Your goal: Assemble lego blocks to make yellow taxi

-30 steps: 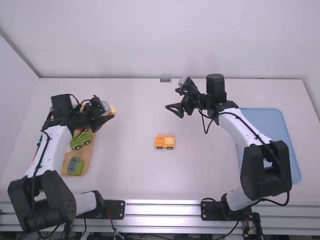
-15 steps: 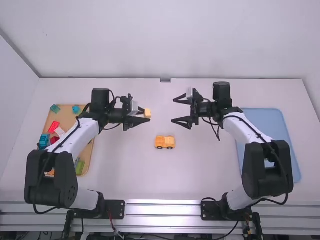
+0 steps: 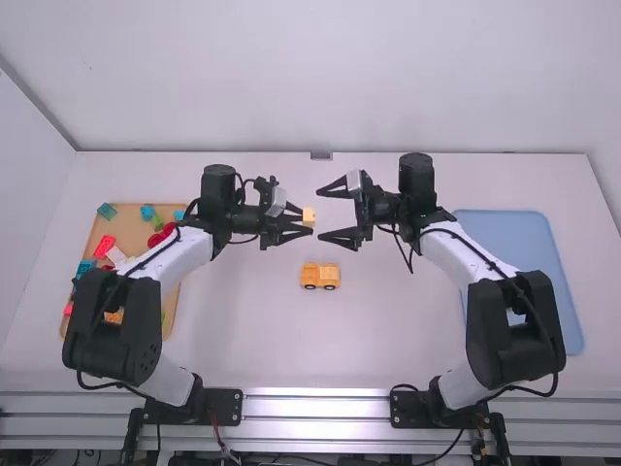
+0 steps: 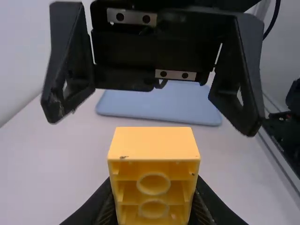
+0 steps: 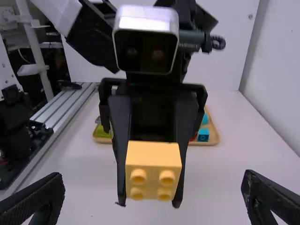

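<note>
Above the table's middle, my left gripper [image 3: 305,223] is shut on a yellow block [image 3: 309,216]. Facing it from the right, my right gripper [image 3: 320,214] stands open, its fingertips a short way from that block. The left wrist view has the yellow block [image 4: 153,173] clamped in the left gripper [image 4: 153,206], hollow side visible. Between the spread fingers of the right gripper [image 5: 154,197], the right wrist view has the block's studded face [image 5: 153,171] farther off. A yellow car-like piece with dark wheels [image 3: 320,277] rests on the table below both grippers.
A tan tray [image 3: 173,301] with several coloured blocks lies at the left, partly under the left arm. On the right is a blue tray [image 3: 570,311], with the right arm's forearm over its near side.
The left gripper has carried the yellow block from over the tan tray rightward to the middle. The right gripper has shifted slightly left toward it, still open.
</note>
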`<state>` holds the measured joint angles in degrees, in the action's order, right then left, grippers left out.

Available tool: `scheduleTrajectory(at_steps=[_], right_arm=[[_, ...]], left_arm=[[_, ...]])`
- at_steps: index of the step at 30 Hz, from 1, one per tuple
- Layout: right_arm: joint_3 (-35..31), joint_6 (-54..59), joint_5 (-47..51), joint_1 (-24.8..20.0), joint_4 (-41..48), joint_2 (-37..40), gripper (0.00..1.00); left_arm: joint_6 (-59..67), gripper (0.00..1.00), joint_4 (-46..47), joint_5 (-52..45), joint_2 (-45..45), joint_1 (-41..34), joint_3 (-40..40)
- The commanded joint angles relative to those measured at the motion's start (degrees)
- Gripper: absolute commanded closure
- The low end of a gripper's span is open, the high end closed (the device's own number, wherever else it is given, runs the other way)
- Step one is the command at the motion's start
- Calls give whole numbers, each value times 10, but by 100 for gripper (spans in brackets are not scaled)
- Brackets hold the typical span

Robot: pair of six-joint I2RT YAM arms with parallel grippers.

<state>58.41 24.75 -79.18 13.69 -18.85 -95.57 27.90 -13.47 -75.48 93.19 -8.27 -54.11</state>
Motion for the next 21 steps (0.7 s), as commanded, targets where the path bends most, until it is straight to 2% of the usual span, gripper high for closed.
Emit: scheduleTrajectory(at_steps=[1,5,10,13,21], right_arm=[[0,-68,-18,-1,-19,4,6],[0,-104,3,2,-34,4,13],[0,-104,30,32,-30,4,18],[0,-104,48,42,-30,4,19],[0,-111,44,48,-43,4,31]], left_arm=[[-25,90,-6,-31,3,0,-11],[-30,91,-28,-33,3,-4,-11],[-83,91,-75,-32,3,-5,-11],[-80,91,-76,-31,3,-7,-11],[-80,91,-65,-30,3,-7,-10]])
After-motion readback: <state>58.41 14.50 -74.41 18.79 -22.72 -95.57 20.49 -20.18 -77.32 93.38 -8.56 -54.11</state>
